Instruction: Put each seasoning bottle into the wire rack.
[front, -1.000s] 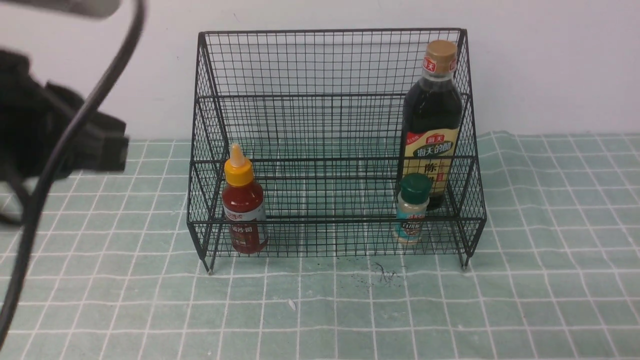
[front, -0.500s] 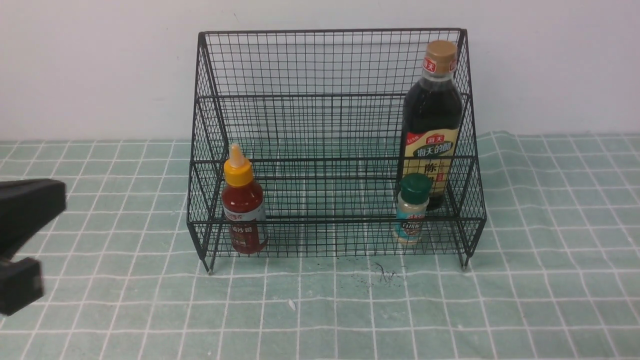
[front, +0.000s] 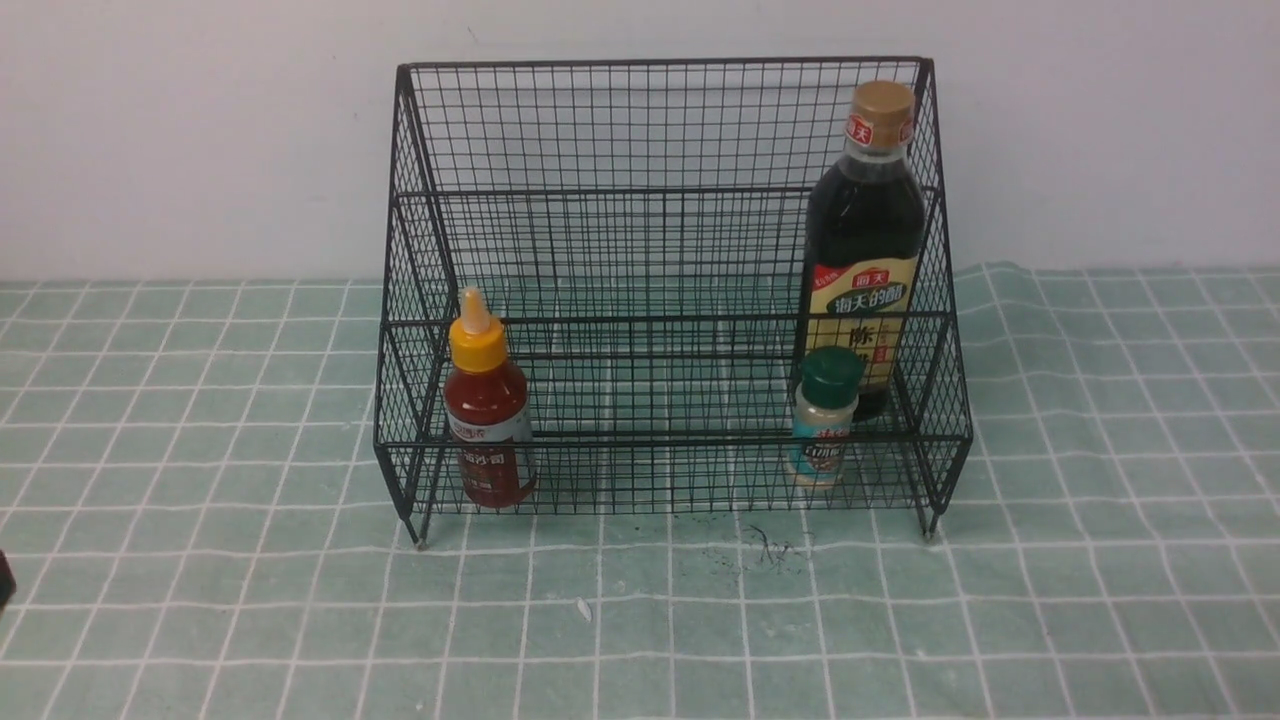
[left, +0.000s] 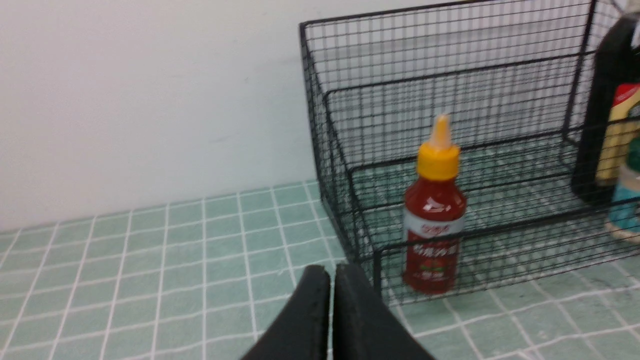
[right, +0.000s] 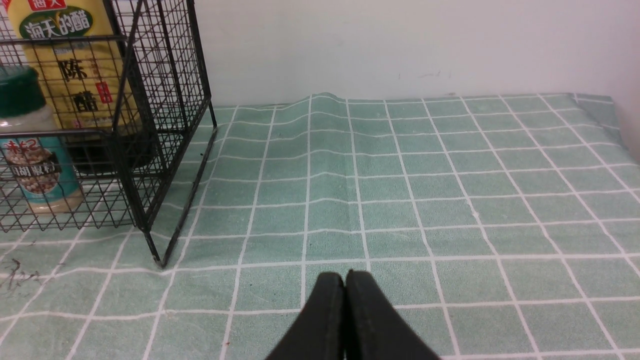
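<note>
Since the dark bottle, red bottle and shaker all stand upright inside the rack, both grippers' jaws rest pressed together, empty.

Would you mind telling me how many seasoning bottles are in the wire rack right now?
3. The red squeeze bottle stands at the rack's front left, the green-capped shaker at front right, and the tall dark bottle just behind the shaker. None seem hidden.

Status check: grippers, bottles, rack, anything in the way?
Left gripper and right gripper shut, empty. Dark bottle, red bottle and shaker upright inside rack. Nothing in the way.
</note>
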